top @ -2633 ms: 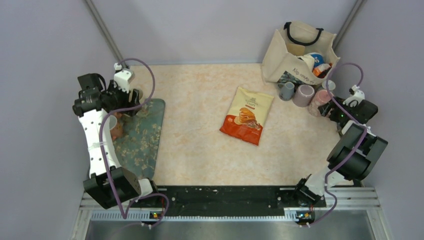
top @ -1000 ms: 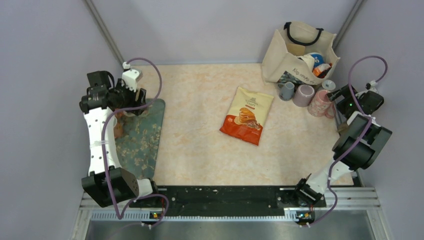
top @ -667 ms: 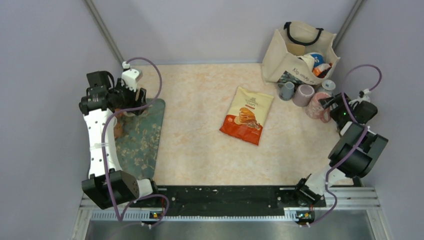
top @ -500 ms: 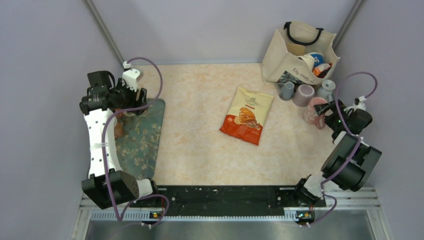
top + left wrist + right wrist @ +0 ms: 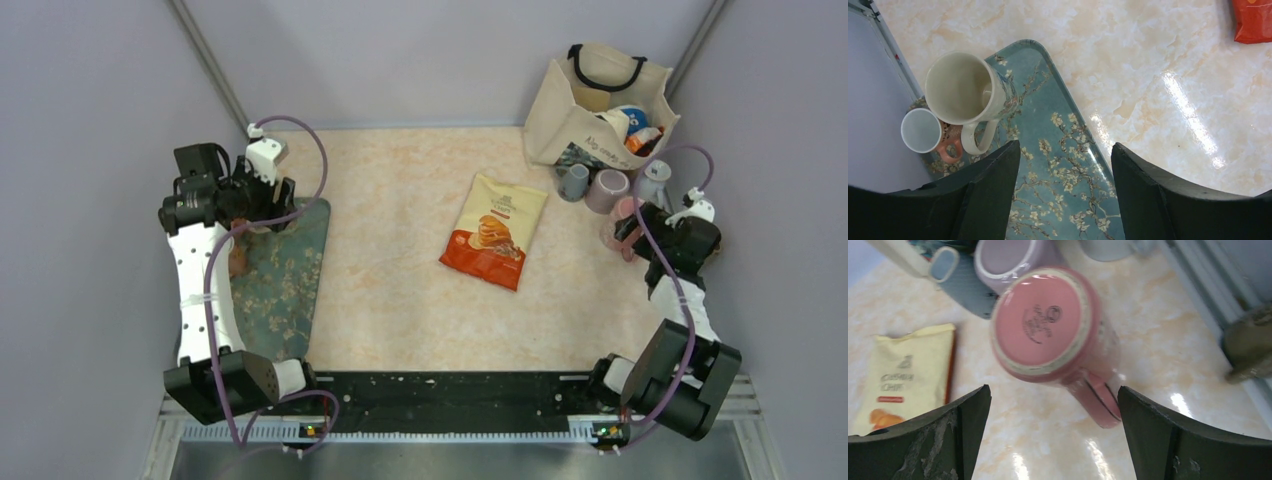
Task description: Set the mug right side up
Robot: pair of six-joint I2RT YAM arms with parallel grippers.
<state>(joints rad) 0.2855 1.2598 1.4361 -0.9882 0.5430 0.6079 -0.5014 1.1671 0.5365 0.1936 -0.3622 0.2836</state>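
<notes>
The right pincer point(image 5: 1053, 405), spread wide, hovers above the upside-down pink mug point(image 5: 1040, 322), handle point(image 5: 1095, 395) at 5 o'clock: approach step, likely needing a descent to pinch its wall before flipping.

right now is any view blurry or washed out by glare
Right wrist view: the upside-down pink ceramic mug is softly blurred, small glare spots on the glossy beige marble tabletop; left wrist view: sharp, one bright glare streak across that tabletop; top external view: sharp, evenly lit, no strong glare.
</notes>
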